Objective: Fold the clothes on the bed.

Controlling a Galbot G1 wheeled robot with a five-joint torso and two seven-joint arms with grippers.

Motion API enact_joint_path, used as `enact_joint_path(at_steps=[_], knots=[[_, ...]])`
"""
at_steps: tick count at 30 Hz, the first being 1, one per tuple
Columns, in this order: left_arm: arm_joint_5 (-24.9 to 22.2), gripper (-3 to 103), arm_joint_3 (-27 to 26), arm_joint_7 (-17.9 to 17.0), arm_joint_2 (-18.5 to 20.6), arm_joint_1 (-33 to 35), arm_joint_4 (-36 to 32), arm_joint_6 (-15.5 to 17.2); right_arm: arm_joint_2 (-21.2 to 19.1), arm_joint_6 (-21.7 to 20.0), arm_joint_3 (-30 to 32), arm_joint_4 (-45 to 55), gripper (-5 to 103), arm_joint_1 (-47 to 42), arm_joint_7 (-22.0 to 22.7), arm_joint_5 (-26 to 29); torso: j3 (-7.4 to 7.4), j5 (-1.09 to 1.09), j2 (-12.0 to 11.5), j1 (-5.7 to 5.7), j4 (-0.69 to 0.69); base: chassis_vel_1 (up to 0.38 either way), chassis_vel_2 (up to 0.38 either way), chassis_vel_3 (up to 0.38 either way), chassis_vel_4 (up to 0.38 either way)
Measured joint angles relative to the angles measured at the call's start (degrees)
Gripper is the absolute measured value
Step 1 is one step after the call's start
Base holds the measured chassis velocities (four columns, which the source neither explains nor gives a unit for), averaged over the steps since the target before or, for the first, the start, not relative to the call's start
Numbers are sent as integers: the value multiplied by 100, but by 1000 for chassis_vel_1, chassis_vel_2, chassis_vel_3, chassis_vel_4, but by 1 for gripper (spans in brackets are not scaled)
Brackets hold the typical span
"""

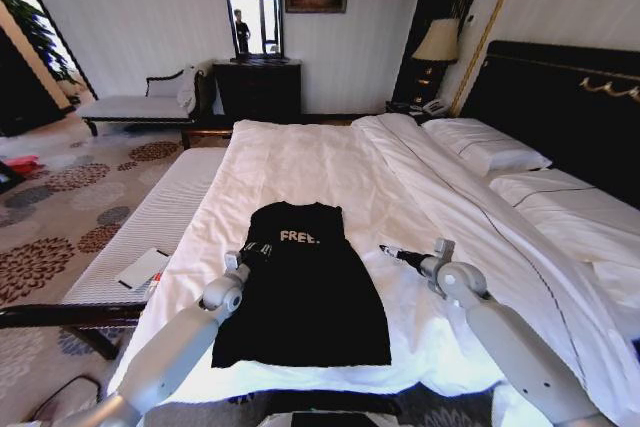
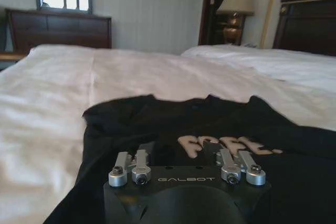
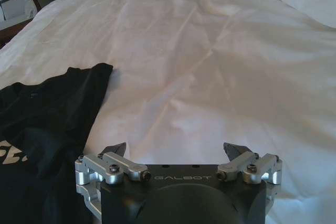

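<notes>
lying flat on the white bed (image 1: 300, 162), the black t-shirt (image 1: 305, 297) sits at centre-bottom of the head view, lettering side up, sleeves already tucked in so the outline is a narrow rectangle with the collar toward the upper part of the frame.

left gripper (image 1: 258, 249) is at the shirt's left shoulder, left of centre in the head view. in the left wrist view its fingers (image 2: 140, 151) stand apart against the black cloth; they are opening, not pinching fabric.

right gripper (image 1: 392, 251) is right of centre, over bare duvet just beside the shirt's right edge, not touching the cloth. right wrist view shows its fingers (image 3: 114, 148) spread wide, nothing between them.

judgement: shirt looks partly folded; a lengthwise fold remains.

risks:
- grippers are uneven, one on cloth and one off; lifting from one shoulder alone would skew the shirt and undo the tucked sleeves.
- soft duvet: a low pinch on the right could catch the white cover with the shirt, or instead of it.
- thin fabric may slip from a shallow grip.
</notes>
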Motion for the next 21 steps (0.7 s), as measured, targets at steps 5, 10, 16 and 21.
enact_joint_path(at_steps=[5,10,16,21], knots=[[-33,72,-204,-44,62,105,-250,-50,-13,56,-38,1,100,60,0,-33,0,0,0,0,0,0,0,0,0],[-378,88,-434,-137,165,-44,-282,-49,-74,118,-66,13,100,165,-53,-40,0,0,0,0,-1,0,0,0,0],[-909,100,-506,-185,260,-663,69,38,-241,170,-326,-191,100,684,-264,132,0,0,0,0,-1,0,0,0,0],[-1421,100,-249,-167,92,-1461,785,235,-306,-36,-576,-595,100,1322,-403,647,1,0,0,0,2,0,0,0,0]])
